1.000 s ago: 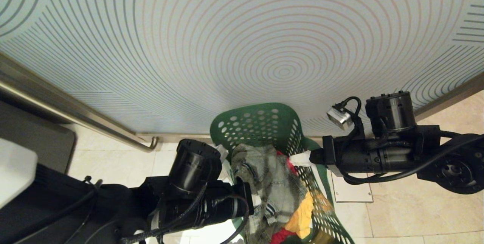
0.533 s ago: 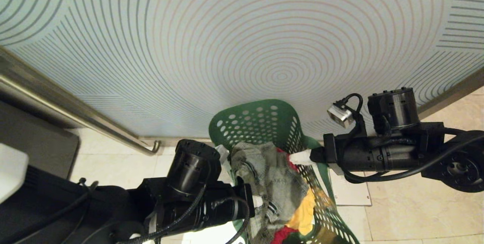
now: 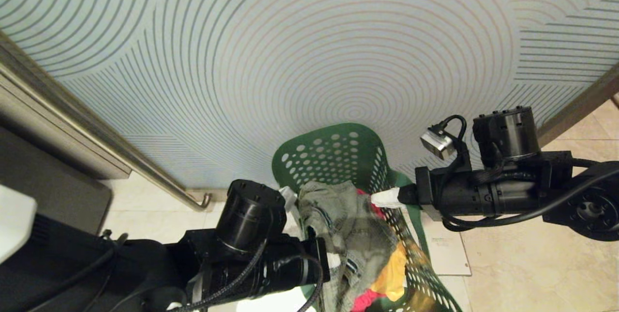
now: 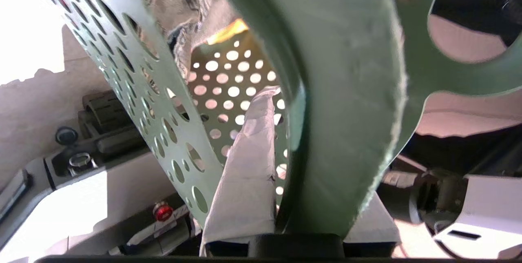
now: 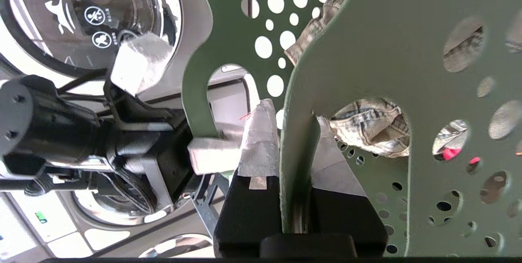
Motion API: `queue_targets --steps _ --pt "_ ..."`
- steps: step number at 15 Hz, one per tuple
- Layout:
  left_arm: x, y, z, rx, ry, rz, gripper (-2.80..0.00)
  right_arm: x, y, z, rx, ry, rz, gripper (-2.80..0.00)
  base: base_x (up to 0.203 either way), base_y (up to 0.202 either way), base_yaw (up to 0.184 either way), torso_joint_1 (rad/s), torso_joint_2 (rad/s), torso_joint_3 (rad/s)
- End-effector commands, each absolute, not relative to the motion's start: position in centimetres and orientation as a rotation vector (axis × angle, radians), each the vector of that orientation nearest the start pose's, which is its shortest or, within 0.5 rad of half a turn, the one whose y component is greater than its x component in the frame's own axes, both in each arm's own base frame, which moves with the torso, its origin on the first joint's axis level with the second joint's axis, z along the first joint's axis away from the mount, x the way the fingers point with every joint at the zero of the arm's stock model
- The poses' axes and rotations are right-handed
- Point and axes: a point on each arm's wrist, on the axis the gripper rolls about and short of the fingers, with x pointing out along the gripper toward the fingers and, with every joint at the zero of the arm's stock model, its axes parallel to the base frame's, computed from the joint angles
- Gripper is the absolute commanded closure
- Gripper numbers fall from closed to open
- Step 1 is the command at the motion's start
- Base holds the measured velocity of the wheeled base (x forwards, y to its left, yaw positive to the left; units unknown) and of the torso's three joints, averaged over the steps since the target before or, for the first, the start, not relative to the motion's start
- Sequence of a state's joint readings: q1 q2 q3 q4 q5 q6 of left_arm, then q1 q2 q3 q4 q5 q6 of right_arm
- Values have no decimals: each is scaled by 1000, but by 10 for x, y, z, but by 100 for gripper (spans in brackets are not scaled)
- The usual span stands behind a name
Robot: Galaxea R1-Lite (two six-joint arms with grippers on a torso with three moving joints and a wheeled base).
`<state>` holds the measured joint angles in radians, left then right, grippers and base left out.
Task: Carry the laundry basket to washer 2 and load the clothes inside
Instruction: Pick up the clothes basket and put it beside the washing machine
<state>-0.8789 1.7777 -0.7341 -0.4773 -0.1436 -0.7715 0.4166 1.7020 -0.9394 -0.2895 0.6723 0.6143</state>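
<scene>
Clothes fill the basket, which we hold between our two arms in front of a pale wall printed with thin concentric rings. On top lies the faded grey-green denim, with a yellow-orange piece and a red one showing beneath it at the near end.

Our left gripper reaches in from the lower left and is pinched on the basket's left rim; in the left wrist view its taped finger lies against the inner side of the green rim, with the perforated wall running away behind it. Our right gripper comes in level from the right and is clamped on the right rim; in the right wrist view the two taped fingers press the thin green edge from both sides, just beside an oval handle cut-out through which denim shows.

The basket tilts with its far end up against the wall. Below it we see beige floor tiles with a pale plate set into them, and a metal rail running along the wall at the left.

In the right wrist view, past the left arm, we see a chrome-ringed round glass washer door with white warning icons; we cannot read a number on it.
</scene>
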Motion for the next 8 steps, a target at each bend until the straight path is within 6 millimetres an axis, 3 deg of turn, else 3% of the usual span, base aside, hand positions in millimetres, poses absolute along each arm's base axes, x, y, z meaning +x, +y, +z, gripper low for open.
queue_targets --steps 1,8 --pt "186 -236 123 -469 906 -725 0 270 135 190 605 802 889 0 0 0 0 2 -1 206" --pt "182 -236 125 -450 897 -743 0 263 148 183 580 823 876 0 0 0 0 1 3 202"
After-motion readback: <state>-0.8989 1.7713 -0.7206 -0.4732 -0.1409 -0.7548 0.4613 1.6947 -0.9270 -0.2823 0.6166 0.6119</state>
